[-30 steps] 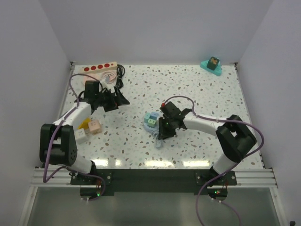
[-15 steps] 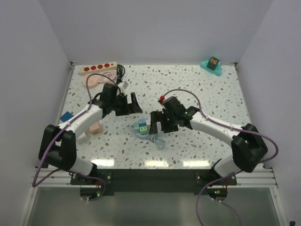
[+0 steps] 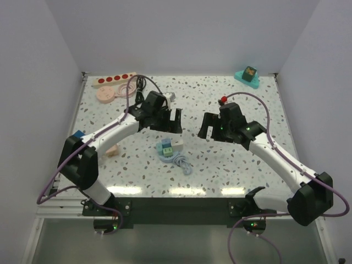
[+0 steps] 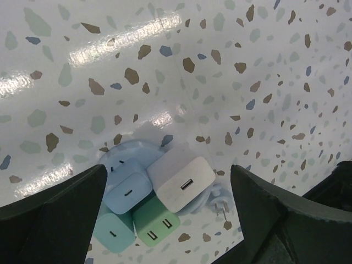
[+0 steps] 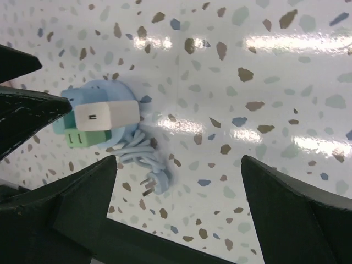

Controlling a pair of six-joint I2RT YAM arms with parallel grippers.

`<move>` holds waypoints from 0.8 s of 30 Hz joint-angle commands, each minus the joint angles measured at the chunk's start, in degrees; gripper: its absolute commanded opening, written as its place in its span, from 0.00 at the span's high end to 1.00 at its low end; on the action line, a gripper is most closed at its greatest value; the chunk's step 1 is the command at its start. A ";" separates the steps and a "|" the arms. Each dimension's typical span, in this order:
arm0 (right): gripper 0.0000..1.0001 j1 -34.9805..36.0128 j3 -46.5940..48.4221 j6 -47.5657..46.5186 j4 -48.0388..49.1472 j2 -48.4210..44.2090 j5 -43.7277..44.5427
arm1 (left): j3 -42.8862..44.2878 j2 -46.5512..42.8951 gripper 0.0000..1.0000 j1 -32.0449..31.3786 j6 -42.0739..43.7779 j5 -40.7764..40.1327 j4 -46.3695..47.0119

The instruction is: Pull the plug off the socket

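The table (image 3: 220,170) has a white speckled top. At its far left lie a beige strip with red circles, a bunch of black cord (image 3: 141,83) just beside it, and a pink disc (image 3: 105,94); a teal holder (image 3: 248,76) stands in the far right corner. Near the centre lie clustered chargers (image 3: 169,147) with a light-blue cable (image 3: 182,161), and a peach block (image 3: 111,149) and a blue block (image 3: 77,135) lie at the left.

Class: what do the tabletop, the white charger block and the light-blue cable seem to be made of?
Tabletop: glossy speckled laminate or terrazzo; sharp light reflections. White charger block: smooth matte plastic, probably; even colour, rounded edges. Light-blue cable: flexible plastic or rubber sheath; lies in loose loops.
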 commanded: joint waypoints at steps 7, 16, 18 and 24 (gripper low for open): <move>0.01 -1.61 1.17 3.73 -6.59 -0.56 7.65 | 10.12 6.39 0.00 -6.42 -8.68 -16.55 -15.03; 0.01 -2.84 0.82 4.61 -7.03 1.10 6.86 | 8.09 3.48 0.00 -10.20 -24.60 -22.89 -15.13; 0.01 -2.93 0.82 4.52 -6.94 1.46 6.69 | 9.41 5.24 0.00 -11.61 -26.27 -22.19 -15.47; 0.01 -3.89 0.47 4.26 -6.94 2.51 5.81 | 10.65 8.93 0.00 -13.55 -29.08 -18.41 -14.52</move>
